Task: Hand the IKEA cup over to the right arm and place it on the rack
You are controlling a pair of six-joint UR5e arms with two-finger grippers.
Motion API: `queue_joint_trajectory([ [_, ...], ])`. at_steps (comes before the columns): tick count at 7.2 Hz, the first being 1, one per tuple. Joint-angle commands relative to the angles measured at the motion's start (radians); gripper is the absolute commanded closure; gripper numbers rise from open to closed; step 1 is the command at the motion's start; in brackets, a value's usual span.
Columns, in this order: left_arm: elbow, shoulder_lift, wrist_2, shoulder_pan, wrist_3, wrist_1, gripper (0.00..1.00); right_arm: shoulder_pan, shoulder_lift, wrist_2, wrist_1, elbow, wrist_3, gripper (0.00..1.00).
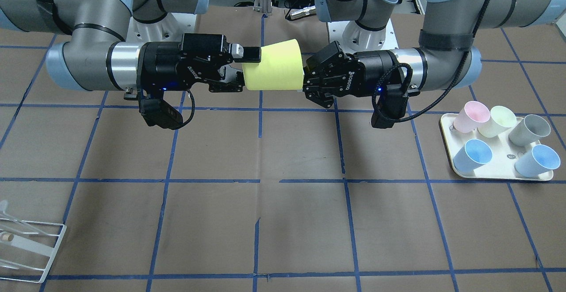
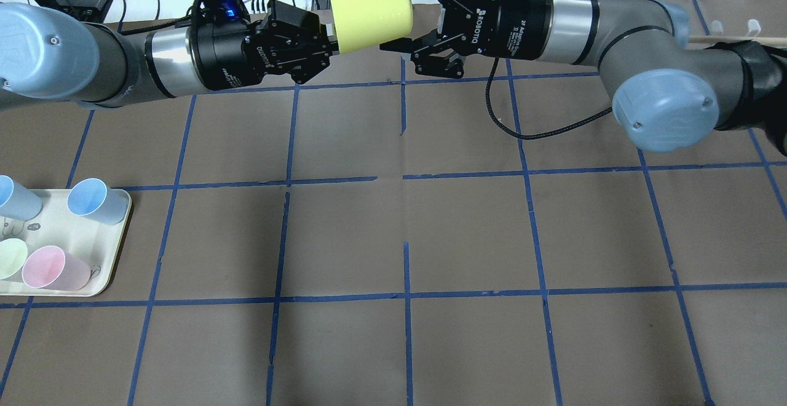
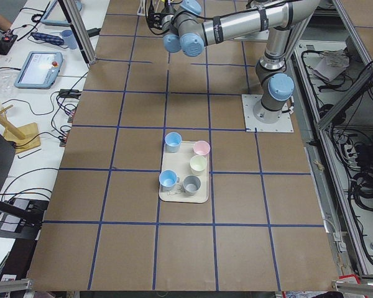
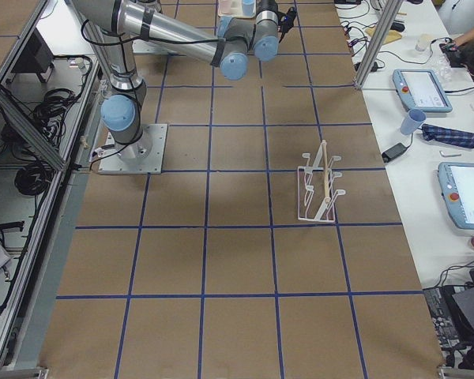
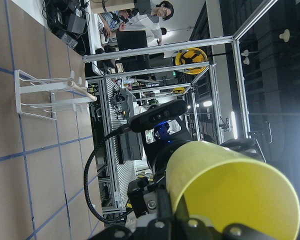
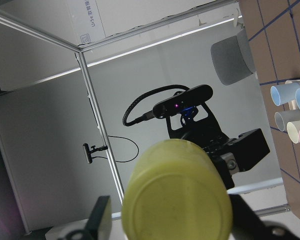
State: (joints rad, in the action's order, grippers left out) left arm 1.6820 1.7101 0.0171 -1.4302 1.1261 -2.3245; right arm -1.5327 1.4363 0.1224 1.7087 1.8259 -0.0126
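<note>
The bright yellow IKEA cup [image 1: 274, 66] is held on its side in the air between both arms, above the table's robot side. My left gripper [image 1: 305, 77], on the arm with the braided cable, is shut on the cup's wide rim end. My right gripper [image 1: 245, 71] is open, with its fingers above and below the cup's narrow base and a gap showing at the lower finger. In the overhead view the cup [image 2: 369, 15] lies between the left gripper [image 2: 326, 43] and the right gripper [image 2: 396, 12]. The right wrist view shows the cup's bottom [image 6: 177, 195]. The white wire rack [image 1: 26, 247] stands at the table's operator-side corner.
A cream tray [image 1: 495, 168] holds several pastel cups on my left side, also seen overhead [image 2: 117, 221]. The rack also shows in the exterior right view [image 4: 320, 185] and the left wrist view [image 5: 50, 97]. Brown table with a blue tape grid.
</note>
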Motion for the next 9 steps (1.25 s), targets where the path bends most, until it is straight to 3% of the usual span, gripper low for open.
queue_joint_trajectory([
  [1,-0.001,-0.001,0.001,-0.001,0.000,0.001,0.82,0.000,-0.002,0.002,0.000,0.000,-0.007,0.26],
  [2,-0.001,-0.001,0.001,-0.001,0.001,0.002,0.51,0.000,-0.002,0.002,0.000,0.000,-0.009,0.31],
  [3,-0.002,-0.003,0.013,-0.001,-0.005,0.001,0.01,0.002,-0.004,0.002,0.000,0.000,-0.009,0.35],
  [6,-0.018,-0.015,0.021,0.017,-0.032,-0.004,0.00,0.013,-0.004,0.000,0.000,-0.004,-0.012,0.36],
  [7,-0.021,-0.029,0.065,0.048,-0.098,0.002,0.00,0.023,0.001,0.000,0.005,-0.004,-0.039,0.36],
  [9,-0.060,-0.046,0.269,0.132,-0.178,0.002,0.00,0.063,0.004,-0.009,0.011,-0.002,-0.046,0.37],
])
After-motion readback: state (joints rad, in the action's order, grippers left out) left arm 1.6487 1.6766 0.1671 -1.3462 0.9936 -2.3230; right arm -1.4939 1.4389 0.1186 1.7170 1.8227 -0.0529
